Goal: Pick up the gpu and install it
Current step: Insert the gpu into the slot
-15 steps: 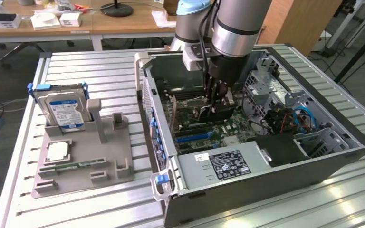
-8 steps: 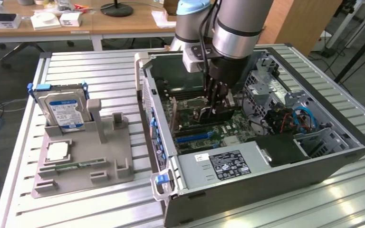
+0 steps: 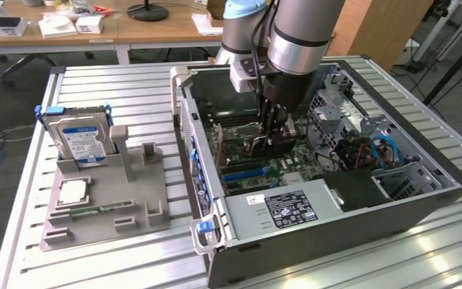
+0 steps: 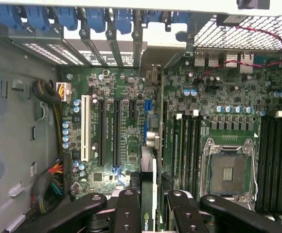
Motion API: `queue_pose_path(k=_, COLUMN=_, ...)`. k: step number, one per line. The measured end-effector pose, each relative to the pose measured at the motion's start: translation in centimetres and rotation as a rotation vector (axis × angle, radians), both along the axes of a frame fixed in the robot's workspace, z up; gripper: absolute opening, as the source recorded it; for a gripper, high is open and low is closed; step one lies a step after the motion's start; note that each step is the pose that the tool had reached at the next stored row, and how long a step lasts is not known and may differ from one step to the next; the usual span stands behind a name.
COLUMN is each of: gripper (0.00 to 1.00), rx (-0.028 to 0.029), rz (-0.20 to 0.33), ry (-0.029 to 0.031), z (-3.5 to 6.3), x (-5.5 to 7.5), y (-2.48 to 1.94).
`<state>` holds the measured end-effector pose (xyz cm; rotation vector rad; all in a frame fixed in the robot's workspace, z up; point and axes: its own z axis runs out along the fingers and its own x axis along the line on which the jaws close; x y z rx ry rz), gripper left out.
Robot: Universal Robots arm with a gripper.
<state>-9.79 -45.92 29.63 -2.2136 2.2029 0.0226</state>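
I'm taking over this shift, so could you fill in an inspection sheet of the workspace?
Surface: slatted metal table bearing an open computer case
Job's things: gpu, edge-on, inside the case
Clutter: hard drive standing in a grey fixture
Gripper: gripper fingers closed on the gpu
Cables: red wire looped inside the case; blue ones on the floor
Surroundings: wooden desk behind, small boxes on it

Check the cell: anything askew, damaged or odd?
Nothing looks damaged or spilled. The GPU stands edge-on between the gripper's fingers, over the open PC. The hard drive stands upright in the tray. The PC's side is off, but that looks deliberate, for the install.
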Motion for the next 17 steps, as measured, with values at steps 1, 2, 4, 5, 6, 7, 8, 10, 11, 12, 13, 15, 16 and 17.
queue_pose_path(k=1, gripper=0.26, rx=0.0000, rz=0.000, ry=0.0001, z=-0.01, x=-0.04, y=0.00)
queue_pose_path(k=2, gripper=0.26, rx=-0.0001, rz=0.000, ry=0.0001, z=-0.05, x=-0.06, y=-0.01)
queue_pose_path(k=4, gripper=0.26, rx=0.0002, rz=0.000, ry=-0.0001, z=-0.21, x=-0.08, y=-0.04)
queue_pose_path(k=5, gripper=0.26, rx=0.0000, rz=0.000, ry=-0.0002, z=-0.29, x=-0.11, y=-0.06)
queue_pose_path(k=6, gripper=0.26, rx=0.0000, rz=0.000, ry=-0.0003, z=-0.38, x=-0.14, y=-0.07)
queue_pose_path(k=7, gripper=0.26, rx=0.0001, rz=0.000, ry=-0.0005, z=-0.47, x=-0.16, y=-0.08)
queue_pose_path(k=8, gripper=0.26, rx=0.0001, rz=0.000, ry=-0.0005, z=-0.56, x=-0.18, y=-0.08)
queue_pose_path(k=10, gripper=0.26, rx=-0.0002, rz=0.000, ry=-0.0005, z=-0.60, x=-0.19, y=-0.09)
queue_pose_path(k=11, gripper=0.26, rx=-0.0002, rz=0.000, ry=-0.0005, z=-0.60, x=-0.19, y=-0.09)
queue_pose_path(k=12, gripper=0.26, rx=-0.0001, rz=0.000, ry=-0.0005, z=-0.61, x=-0.19, y=-0.09)
queue_pose_path(k=13, gripper=0.26, rx=0.0001, rz=0.000, ry=-0.0006, z=-0.62, x=-0.23, y=-0.09)
queue_pose_path(k=15, gripper=0.26, rx=0.0002, rz=0.000, ry=-0.0007, z=-0.62, x=-0.34, y=-0.10)
queue_pose_path(k=16, gripper=0.26, rx=0.0002, rz=0.000, ry=-0.0007, z=-0.62, x=-0.34, y=-0.11)
queue_pose_path(k=17, gripper=0.26, rx=0.0001, rz=0.000, ry=-0.0007, z=-0.62, x=-0.34, y=-0.11)
